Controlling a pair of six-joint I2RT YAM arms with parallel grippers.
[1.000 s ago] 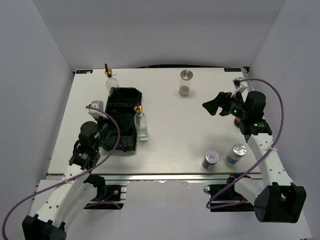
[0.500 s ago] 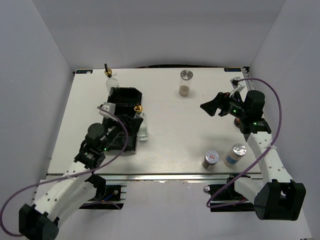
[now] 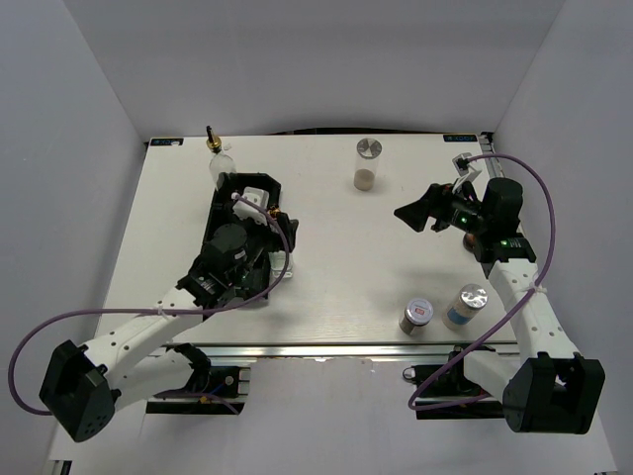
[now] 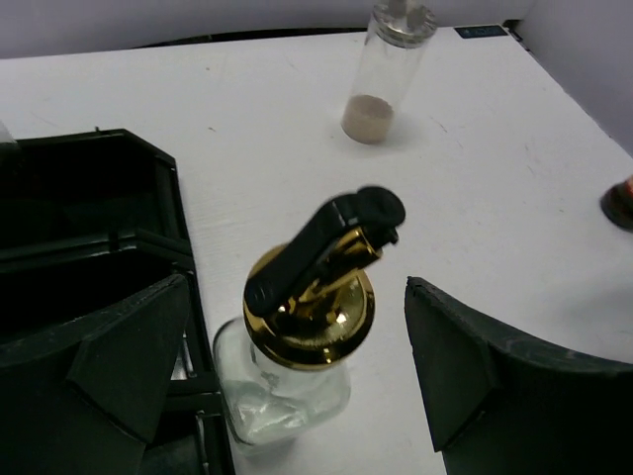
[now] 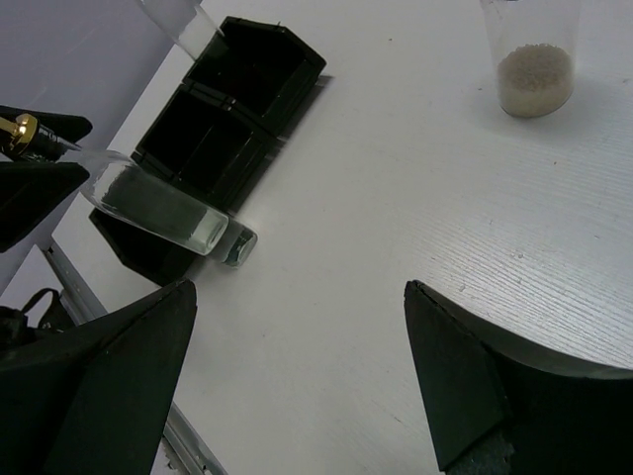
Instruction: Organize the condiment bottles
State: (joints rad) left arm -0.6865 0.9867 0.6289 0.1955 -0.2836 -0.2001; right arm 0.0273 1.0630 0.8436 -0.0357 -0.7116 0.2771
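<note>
Shaker [image 3: 366, 166] with beige grains [image 4: 368, 117] (bottom layer only), upright

Plain pale grey walls [image 3: 316, 59] are enclosing the white rectangular grained worktop [image 3: 346, 267] on three sides; a silver metal rail [image 3: 326, 348] is running along its near edge.

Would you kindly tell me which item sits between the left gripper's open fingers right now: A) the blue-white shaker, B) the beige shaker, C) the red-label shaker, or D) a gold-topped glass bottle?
D: the left wrist view shows a gold-topped glass bottle between the spread fingers of the left gripper, beside the black tray.
</note>
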